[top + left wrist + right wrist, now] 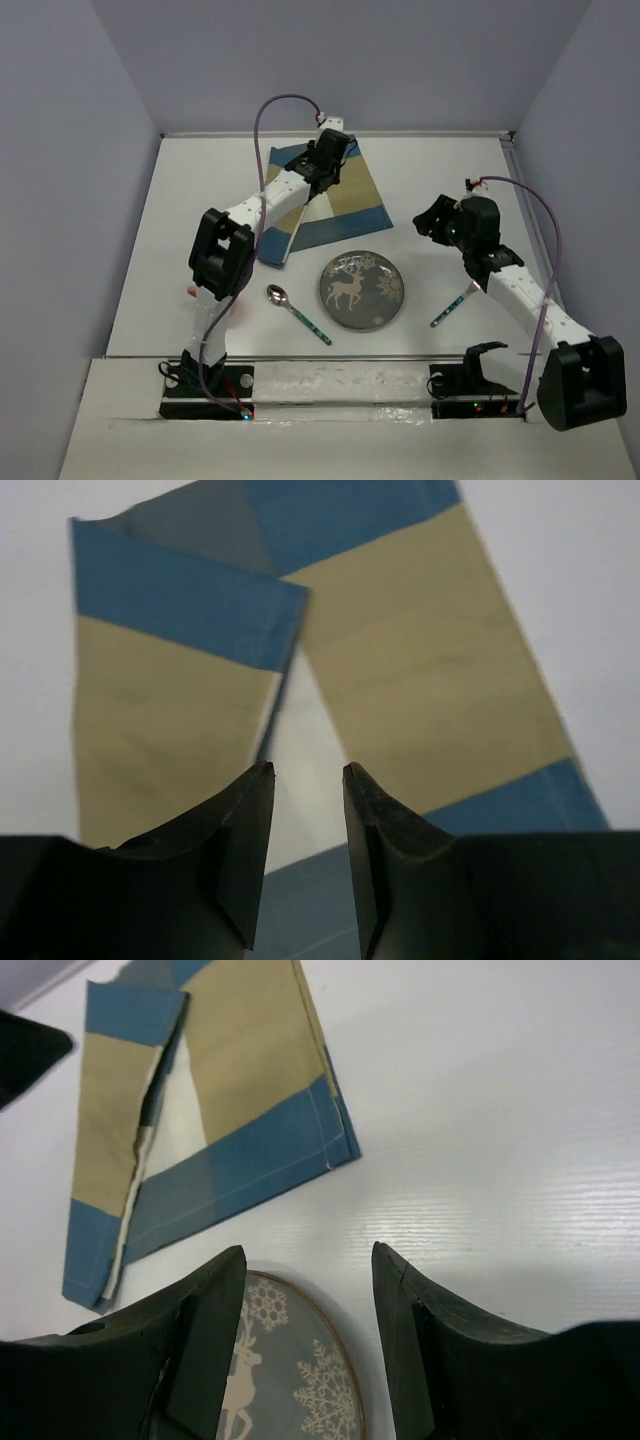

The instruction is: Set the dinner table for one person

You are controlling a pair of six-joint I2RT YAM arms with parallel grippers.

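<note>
Risk: mat (352, 195) folded over itself on far side of bench (450, 170), under left arm | left hand (305, 770) above fold, narrowly parted, empty; could pinch both layers and drag it | right hand (308, 1250) open over plate (290, 1380) edge

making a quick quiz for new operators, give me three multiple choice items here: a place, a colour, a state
1. Seen from above, the spoon lies: A) left of the plate B) on the plate C) beyond the plate
2. The placemat's bands are: A) red and white B) blue and tan C) green and grey
3. The placemat is: A) spread flat B) partly folded over C) rolled up
Key: 1 A, it sits apart on the plate's left; 2 B, both wrist views show those colours; 3 B, its left side is doubled over.
</note>
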